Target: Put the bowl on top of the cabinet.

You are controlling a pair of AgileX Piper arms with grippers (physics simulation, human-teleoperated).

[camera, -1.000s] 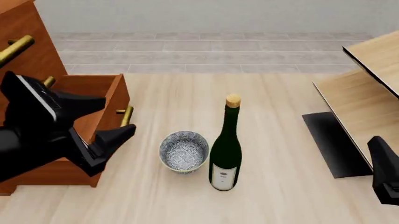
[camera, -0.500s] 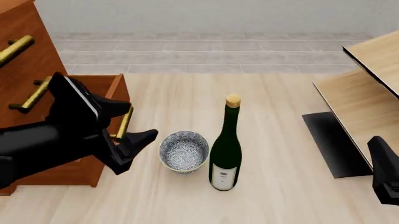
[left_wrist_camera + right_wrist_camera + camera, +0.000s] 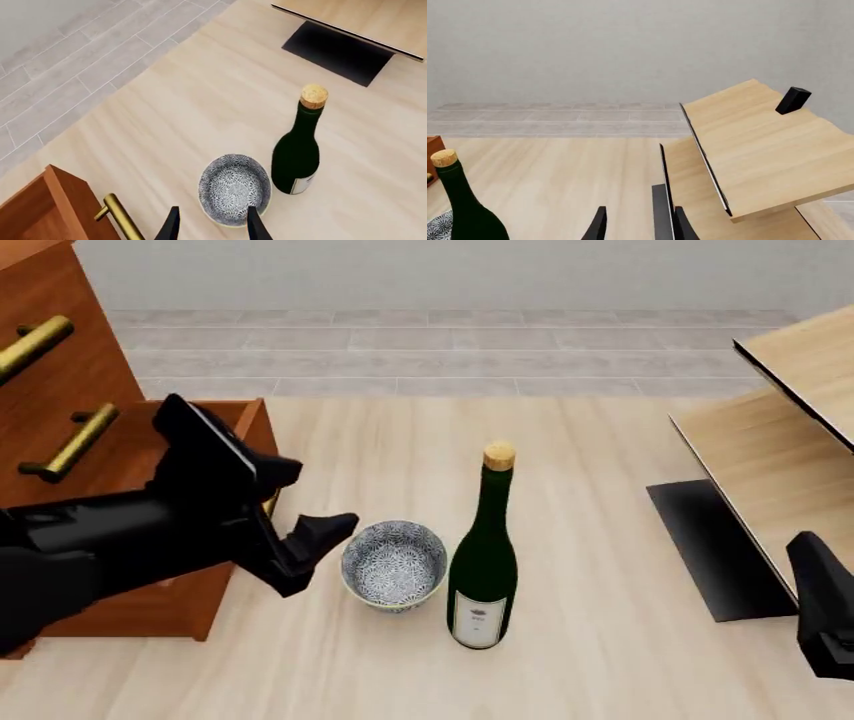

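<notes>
Two black robot arms are at a pale wooden table (image 3: 601, 660). The left gripper (image 3: 310, 502) reaches in from the left side of the front view. Its two fingers are spread apart and hold nothing. The fingertips (image 3: 256, 226) sit just beside the near-left rim of the small round white bowl with a blue-grey speckled pattern (image 3: 394, 565). In the left wrist view one fingertip lines up with the bowl's rim and the other sits just outside it.

The bowl stands upright on the table, between the big reddish-brown wooden cabinet with gold bar handles (image 3: 60, 370) and the tall dark green wine bottle with a cork (image 3: 483, 560). The bottle stands upright, very close to the bowl's right side. One cabinet drawer (image 3: 200, 440) sticks out toward the bowl.

The right gripper (image 3: 635, 225) stays low at the right edge of the front view, well apart from the bowl. Its fingers are apart and empty. Near it is a pale light-wood shelf with black edges (image 3: 787, 440), tilted over on the right side of the table.
</notes>
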